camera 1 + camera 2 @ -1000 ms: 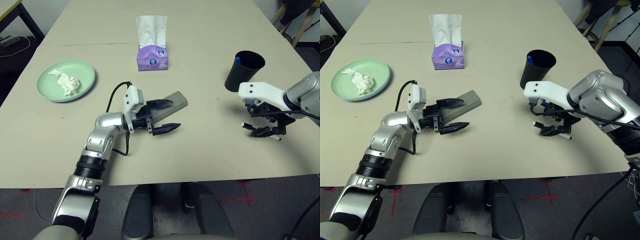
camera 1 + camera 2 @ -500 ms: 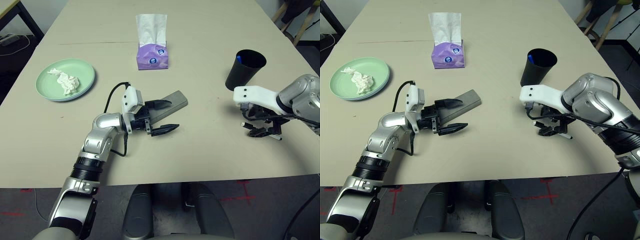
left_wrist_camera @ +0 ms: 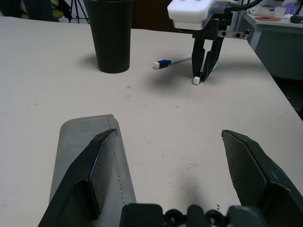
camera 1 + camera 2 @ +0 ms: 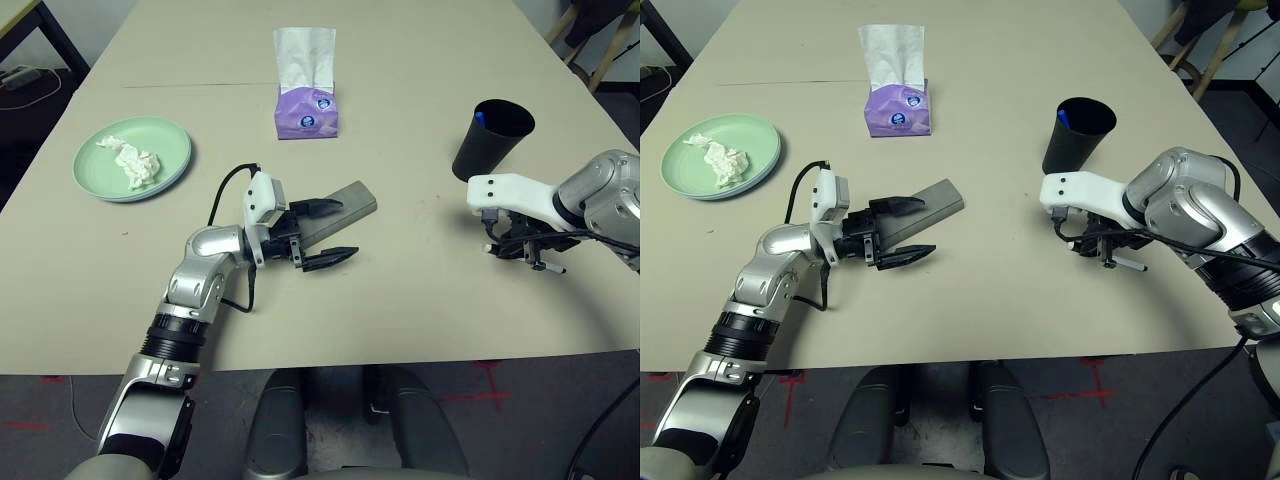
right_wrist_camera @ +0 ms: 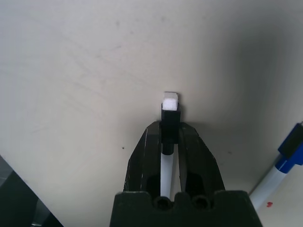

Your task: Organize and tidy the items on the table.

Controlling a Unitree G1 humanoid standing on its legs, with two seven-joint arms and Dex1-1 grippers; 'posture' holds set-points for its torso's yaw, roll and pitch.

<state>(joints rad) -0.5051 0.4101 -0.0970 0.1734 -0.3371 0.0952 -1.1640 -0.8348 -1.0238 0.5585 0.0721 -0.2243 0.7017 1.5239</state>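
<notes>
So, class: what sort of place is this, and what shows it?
Probably an office or lab: a large plain beige table, a purple tissue box and a black cup holding pens.

Head pair overhead, shares table [image 4: 420,60]; wrists close.

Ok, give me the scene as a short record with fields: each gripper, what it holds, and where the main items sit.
left gripper: open, level, one finger over the grey case
right gripper: shut on white pen, pointing down at the table
blue-capped pen: lying on the table beside the right gripper
black cup: upright
green plate: holds crumpled tissue
</notes>
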